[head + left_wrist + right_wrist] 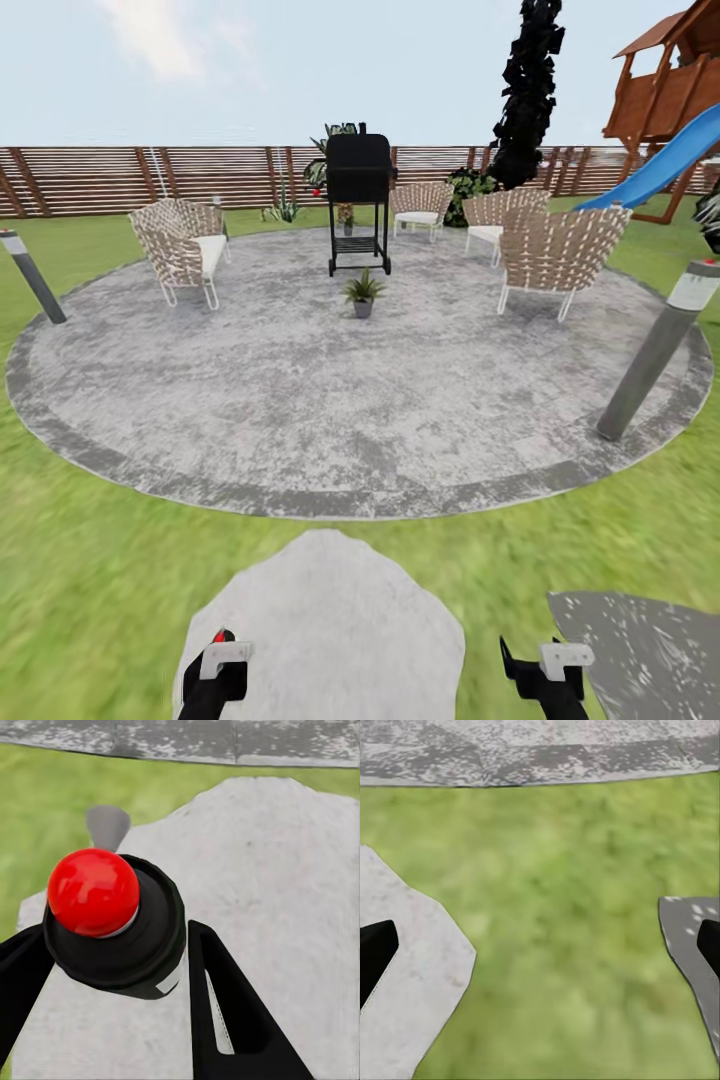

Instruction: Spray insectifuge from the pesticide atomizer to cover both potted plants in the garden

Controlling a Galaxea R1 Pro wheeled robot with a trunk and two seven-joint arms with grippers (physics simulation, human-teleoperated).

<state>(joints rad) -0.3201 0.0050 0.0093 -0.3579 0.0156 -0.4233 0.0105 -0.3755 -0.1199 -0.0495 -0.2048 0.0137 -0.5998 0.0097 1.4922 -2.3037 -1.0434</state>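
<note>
Left gripper (112,975) apparently clasps the pesticide atomizer (112,919) over the pale stepping stone.

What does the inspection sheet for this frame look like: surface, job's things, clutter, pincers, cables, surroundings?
Surface: round grey paved patio set in green lawn; a pale stepping stone lies right in front of the robot.
Job's things: pesticide atomizer, red top up, between the fingers of the left pincer; one potted plant stands mid-patio, a second seems to sit behind the grill, too small to be sure.
Clutter: black grill, four woven chairs, grey lamp posts.
Pincers: left shut on the atomizer; right pincer open over grass.
Cables: nothing seen.
Surroundings: slat fence, dark tree, playhouse with blue slide.
</note>
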